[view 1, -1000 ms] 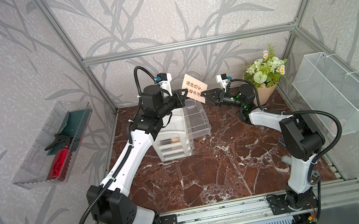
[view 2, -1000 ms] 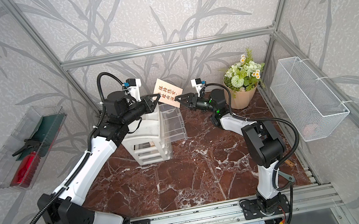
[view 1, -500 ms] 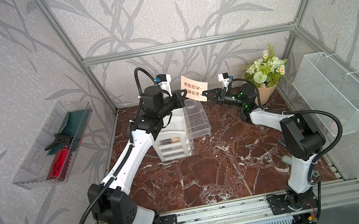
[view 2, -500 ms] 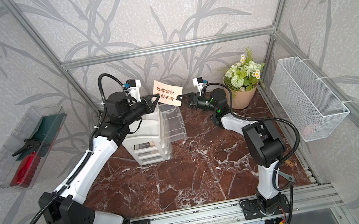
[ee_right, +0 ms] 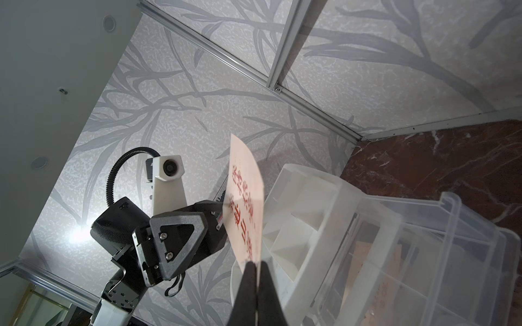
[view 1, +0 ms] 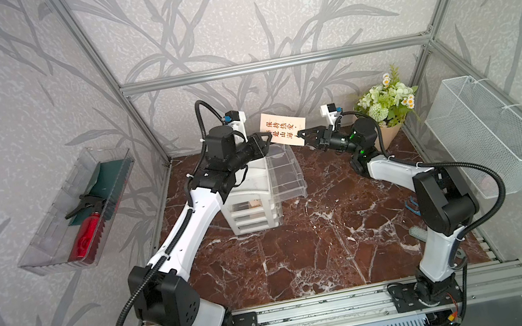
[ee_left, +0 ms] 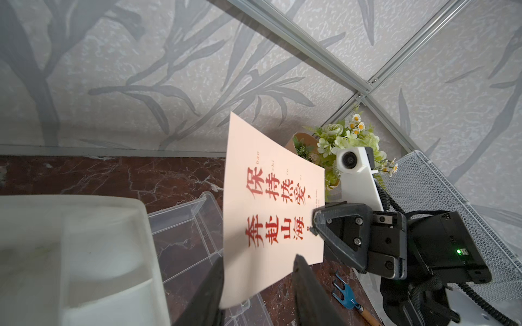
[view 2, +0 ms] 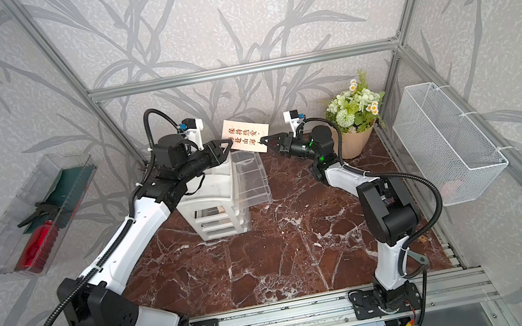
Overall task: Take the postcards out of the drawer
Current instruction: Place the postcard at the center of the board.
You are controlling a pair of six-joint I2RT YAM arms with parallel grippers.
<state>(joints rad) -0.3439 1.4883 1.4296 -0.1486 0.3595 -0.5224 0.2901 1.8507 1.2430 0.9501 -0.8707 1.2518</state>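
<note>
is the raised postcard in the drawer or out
Out: the postcard hangs in the air above the clear drawer, pinched by the right gripper.

left wrist view: left gripper [ee_left: 258,261] fingers blurred and run off the bottom edge, overlapping the near edge of the postcard [ee_left: 271,214]. grey small print beside its big characters too small to read. blue hand rake [ee_left: 346,293], handle cut by the same edge.
right wrist view: right gripper [ee_right: 257,266] base off frame. postcard [ee_right: 245,209] near edge-on, characters smeared. peach sheets [ee_right: 367,254] in the drawer [ee_right: 452,203] clouded by plastic, count unclear.
a top view: pinkish thing [view 2: 453,190] behind wire basket [view 2: 447,138] mesh, unidentifiable.
</note>
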